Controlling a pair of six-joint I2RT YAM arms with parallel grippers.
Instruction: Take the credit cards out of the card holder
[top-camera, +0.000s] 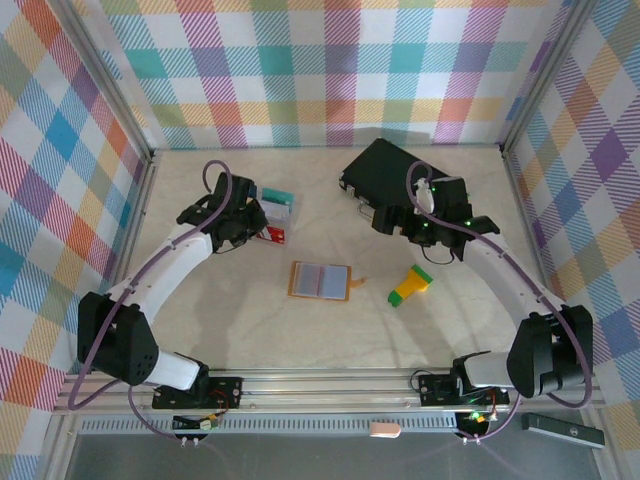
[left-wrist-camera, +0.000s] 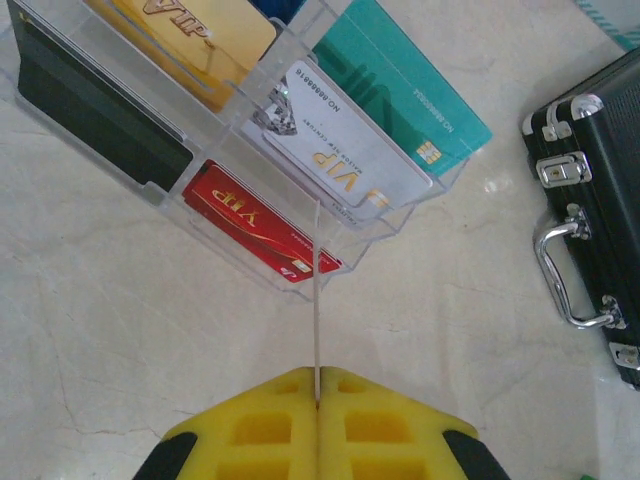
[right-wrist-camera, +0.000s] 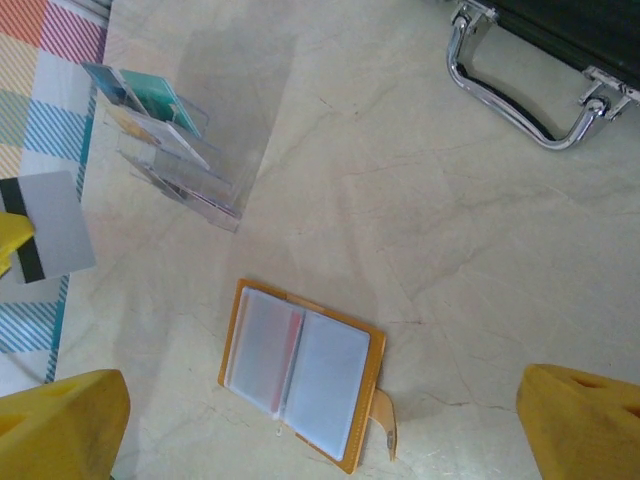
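Top view: the card holder (top-camera: 321, 281) is laid open mid-surface (top-camera: 200, 320).
Left wrist: the left tool (left-wrist-camera: 318, 398) is clamped on a thin card (left-wrist-camera: 317, 290), held edge-on beside the racked credit cards (left-wrist-camera: 340, 150).
Right wrist: the right tool (right-wrist-camera: 320, 420) is spread wide, nothing gripped, above the card holder.

card holder (top-camera: 320, 281): was orange-tan on border and strap, with grey-blue pockets, the left one tinted red
teal card (left-wrist-camera: 400, 85): was teal with a gold chip
white card (left-wrist-camera: 340, 150): was white with gold lettering
red card (left-wrist-camera: 260, 225): was red
gold card (left-wrist-camera: 190, 40): was golden yellow
grey card (right-wrist-camera: 45, 235): was pale grey with a black stripe
case (left-wrist-camera: 600, 150): was black with silver handle and latches
block (top-camera: 411, 286): was green and yellow
table (top-camera: 240, 320): was cream, faintly marbled
walls (top-camera: 330, 70): were pastel plaid
left pincer (left-wrist-camera: 318, 392): was yellow
right pincer (right-wrist-camera: 322, 400): was yellow
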